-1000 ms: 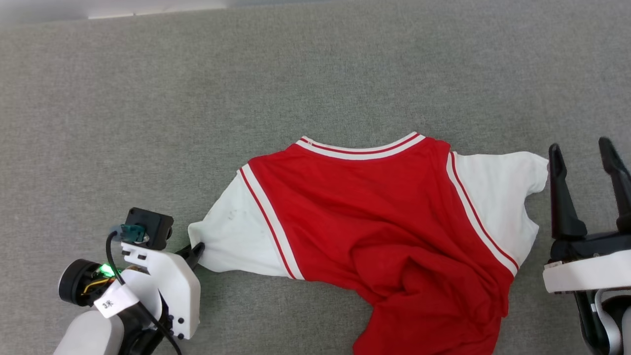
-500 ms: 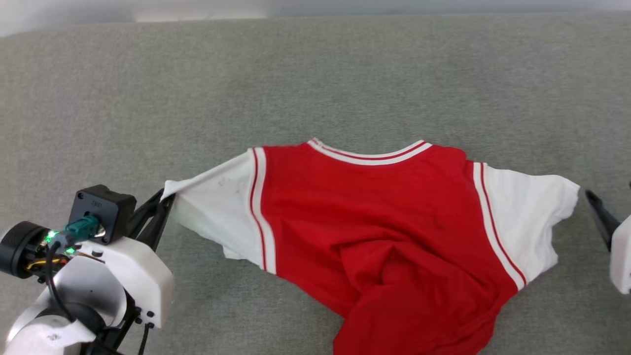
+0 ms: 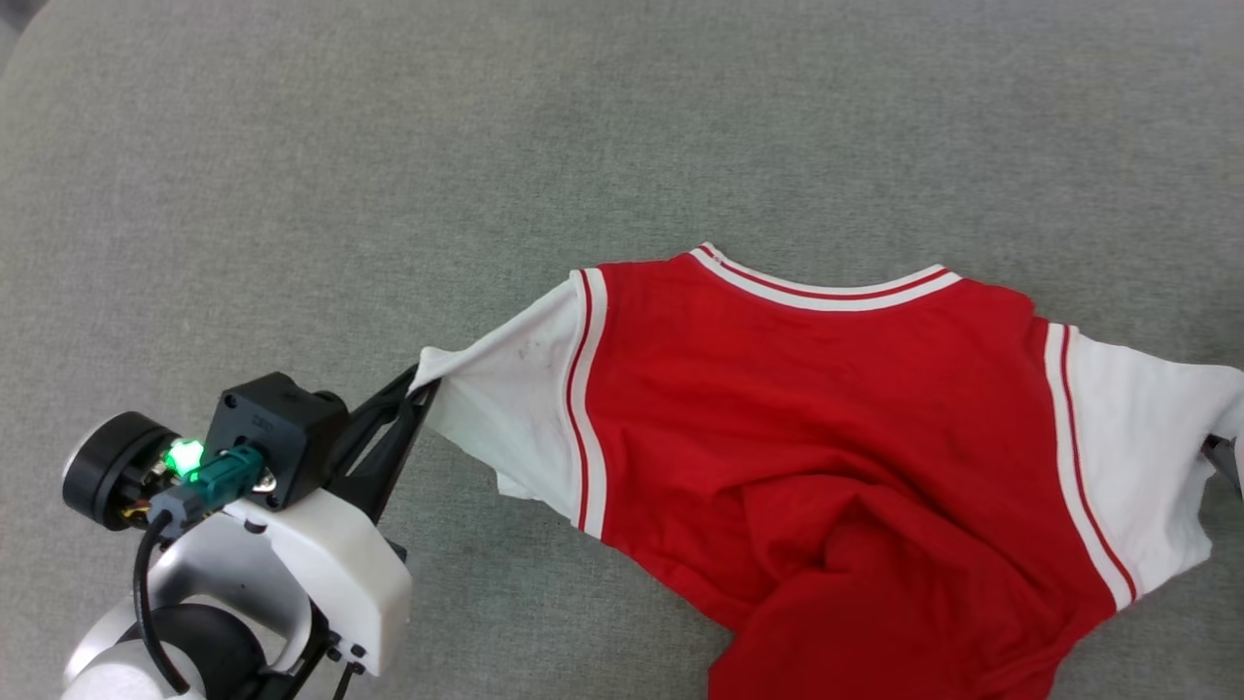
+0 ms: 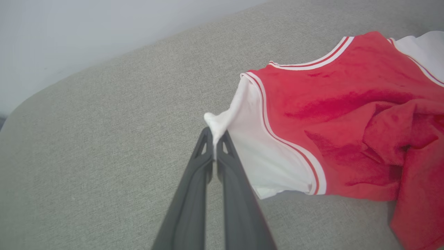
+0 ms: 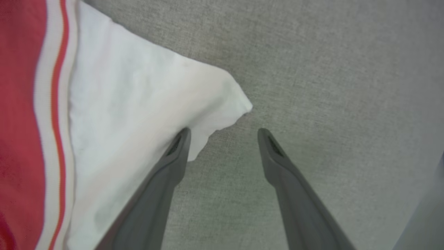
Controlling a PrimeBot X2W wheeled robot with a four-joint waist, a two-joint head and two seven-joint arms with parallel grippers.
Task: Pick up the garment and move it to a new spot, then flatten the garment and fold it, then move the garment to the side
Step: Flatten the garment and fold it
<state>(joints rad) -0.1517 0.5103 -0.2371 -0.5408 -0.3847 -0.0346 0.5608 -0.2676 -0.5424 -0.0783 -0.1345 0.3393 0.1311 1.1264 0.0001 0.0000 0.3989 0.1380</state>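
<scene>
The red jersey-style T-shirt [image 3: 807, 408] with white short sleeves and red-and-white striped collar trim lies rumpled on the grey woven fabric surface [image 3: 389, 146] — hem bunched. The left gripper [image 4: 215, 139] pinches one sleeve's tip; the right gripper [image 5: 223, 133] stands spread at the other sleeve's corner.
</scene>
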